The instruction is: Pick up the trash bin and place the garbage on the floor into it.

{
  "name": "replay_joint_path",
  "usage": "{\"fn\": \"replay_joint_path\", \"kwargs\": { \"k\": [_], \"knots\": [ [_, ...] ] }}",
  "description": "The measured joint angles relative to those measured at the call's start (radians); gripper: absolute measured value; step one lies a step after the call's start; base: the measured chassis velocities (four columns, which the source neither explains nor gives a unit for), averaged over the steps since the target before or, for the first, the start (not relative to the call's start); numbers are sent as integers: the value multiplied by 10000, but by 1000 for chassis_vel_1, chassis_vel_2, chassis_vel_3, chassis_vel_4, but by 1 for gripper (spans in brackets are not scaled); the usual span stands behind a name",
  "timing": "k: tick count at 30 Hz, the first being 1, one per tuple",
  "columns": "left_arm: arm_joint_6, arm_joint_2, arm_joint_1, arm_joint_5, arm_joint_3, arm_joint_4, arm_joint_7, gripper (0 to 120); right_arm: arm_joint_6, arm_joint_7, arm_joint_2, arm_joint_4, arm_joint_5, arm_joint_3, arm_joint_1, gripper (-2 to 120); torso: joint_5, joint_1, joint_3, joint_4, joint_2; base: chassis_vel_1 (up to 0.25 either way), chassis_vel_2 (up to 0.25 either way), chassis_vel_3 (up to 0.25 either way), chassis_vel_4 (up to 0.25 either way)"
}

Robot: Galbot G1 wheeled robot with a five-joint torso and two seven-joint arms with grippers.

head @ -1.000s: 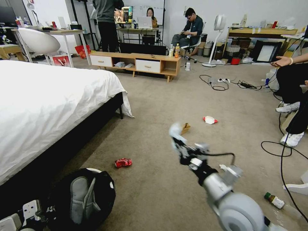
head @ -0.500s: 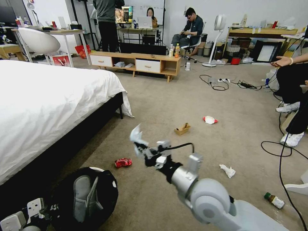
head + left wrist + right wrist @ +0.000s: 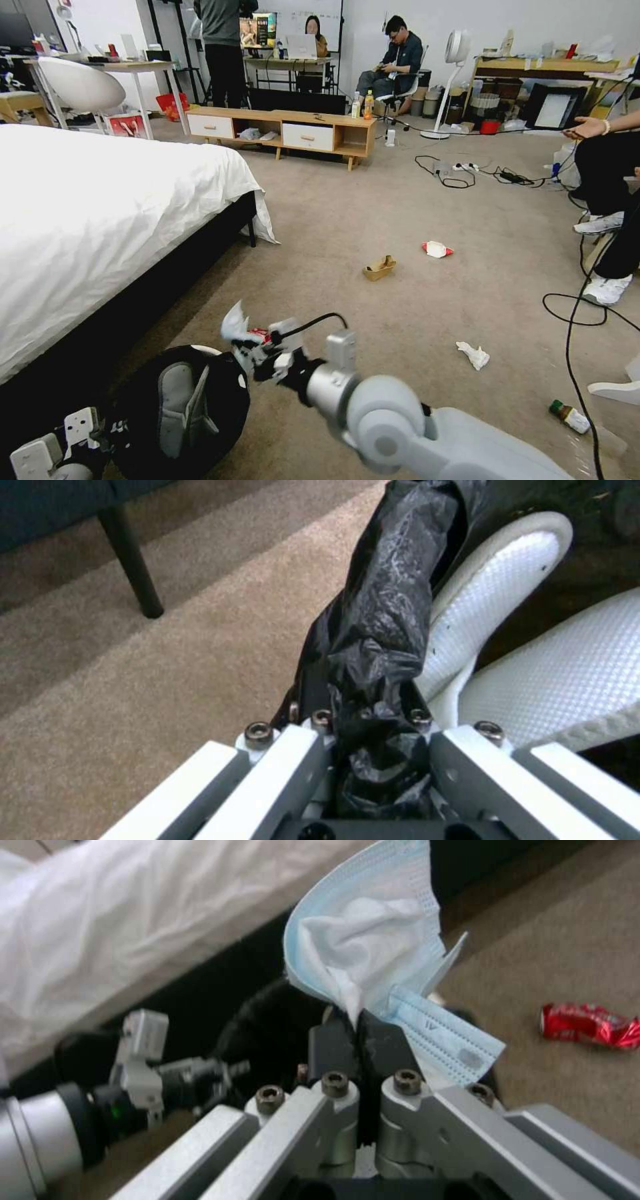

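The trash bin (image 3: 175,412), with its black bag and grey flap, hangs at the lower left beside the bed. My left gripper (image 3: 93,430) is shut on the bin's bag-covered rim (image 3: 493,605), with black plastic (image 3: 383,630) bunched between its jaws (image 3: 370,722). My right gripper (image 3: 245,341) is shut on a pale blue face mask (image 3: 233,323) (image 3: 363,950) and holds it just above the bin's far edge. A crushed red can (image 3: 590,1022) lies on the floor just beyond. Farther out lie tan cardboard (image 3: 379,268), a red-and-white packet (image 3: 437,249), a white tissue (image 3: 473,355) and a bottle (image 3: 570,417).
The white bed (image 3: 100,213) runs along the left, and its dark leg (image 3: 133,565) stands close to the bin. Black cables (image 3: 580,313) loop on the carpet at right near a seated person's shoes (image 3: 603,290). A low wooden cabinet (image 3: 287,130) stands at the back.
My right arm has swung left across the carpet with the mask, from near the cardboard to above the bin's far edge. The bin has barely shifted.
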Motion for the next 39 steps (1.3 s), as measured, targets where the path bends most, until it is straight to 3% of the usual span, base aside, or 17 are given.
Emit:
{"fn": "replay_joint_path", "kwargs": {
  "k": [12,39],
  "knots": [
    [0,246,-300,-339,45,193,-153,2,-780,509,1185,-1039,26,-1038,321,0,0,0,0,0,0,0,0,0,0],
    [0,256,-483,-400,421,211,-179,2,-985,502,1746,-2864,-431,-1215,10,0,2,0,0,-1,2,0,0,0,0]
  ]
}}
